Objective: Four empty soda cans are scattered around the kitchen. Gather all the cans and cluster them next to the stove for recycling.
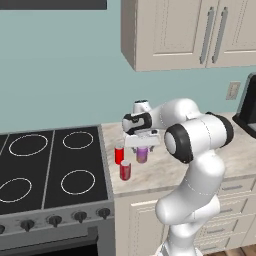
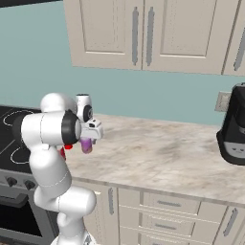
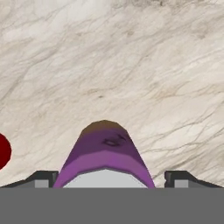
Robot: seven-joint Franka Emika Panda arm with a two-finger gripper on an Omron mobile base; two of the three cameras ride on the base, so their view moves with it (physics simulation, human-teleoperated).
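Note:
A purple soda can (image 1: 142, 156) stands upright on the beige counter a little right of the stove (image 1: 50, 165). My gripper (image 1: 142, 148) hangs straight above it, pointing down. In the hand view the purple can (image 3: 105, 148) sits between the fingertips (image 3: 41, 179), with a gap on each side, so the gripper (image 3: 112, 179) is open around it. Two red soda cans (image 1: 119, 155) (image 1: 125, 170) stand close to its left, near the cooktop's edge. From the right base view the purple can (image 2: 86, 145) shows under the hand, with a red can (image 2: 68, 147) partly hidden behind the arm.
A black appliance (image 2: 234, 129) stands at the counter's right end, beside a wall outlet (image 2: 223, 101). Cream upper cabinets (image 1: 190, 30) hang above the counter (image 2: 158, 148). Drawers run under its front edge.

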